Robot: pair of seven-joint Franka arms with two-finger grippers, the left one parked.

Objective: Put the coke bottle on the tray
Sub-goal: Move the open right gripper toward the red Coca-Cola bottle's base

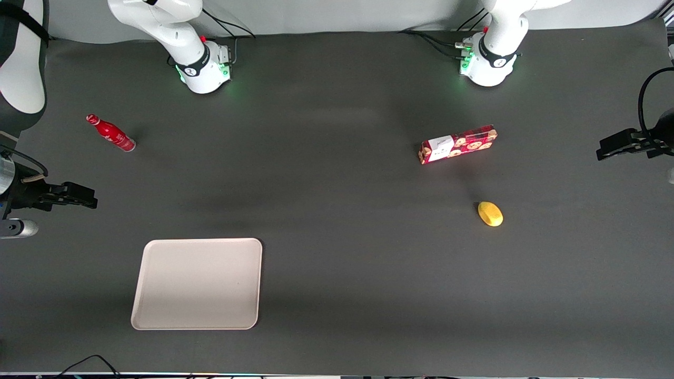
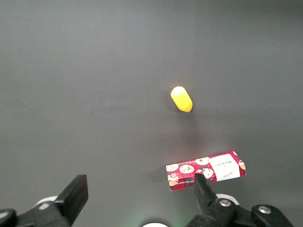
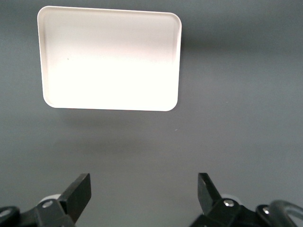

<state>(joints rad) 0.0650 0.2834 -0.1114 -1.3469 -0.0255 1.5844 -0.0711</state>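
Observation:
The coke bottle (image 1: 111, 134), slim and all red with a red cap, rests on the dark table toward the working arm's end, its cap end farther from the front camera than its base. The pale beige-pink tray (image 1: 197, 284) lies flat nearer to the camera with nothing on it, and it also fills much of the right wrist view as the tray (image 3: 111, 61). My gripper (image 1: 79, 196) hovers above the table between bottle and tray, apart from both. Its fingers stand wide open, and the gripper (image 3: 144, 187) holds nothing. The bottle is out of the right wrist view.
Toward the parked arm's end lie a red cookie box (image 1: 458, 145) and a small yellow object (image 1: 490, 213), the latter nearer to the camera. Both arm bases (image 1: 202, 71) stand along the table's edge farthest from the camera.

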